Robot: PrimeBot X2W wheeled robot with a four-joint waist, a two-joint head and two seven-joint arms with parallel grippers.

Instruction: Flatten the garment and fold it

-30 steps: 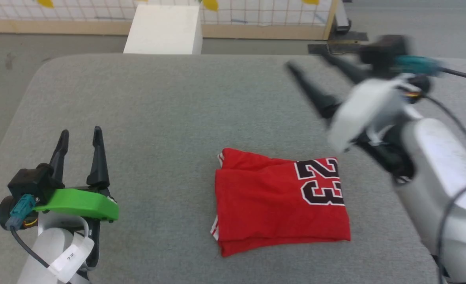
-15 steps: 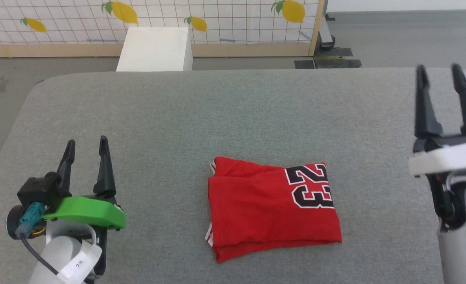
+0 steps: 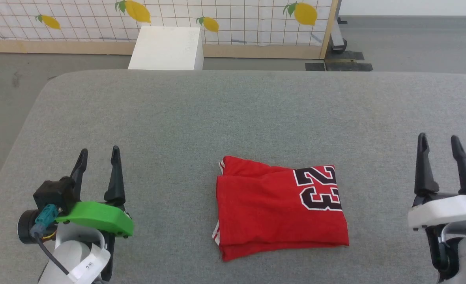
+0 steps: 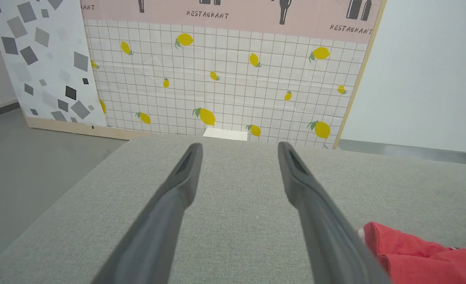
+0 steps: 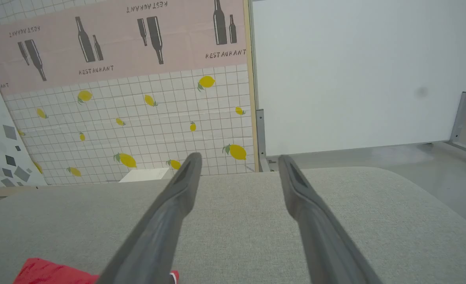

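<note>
Red shirt (image 3: 280, 209) lies folded into a compact rectangle on the grey table (image 3: 233, 110), well right of the left gripper (image 3: 98, 157) and well left of the right gripper (image 3: 438, 144), both spread and empty, likely parked since folding looks done.
</note>
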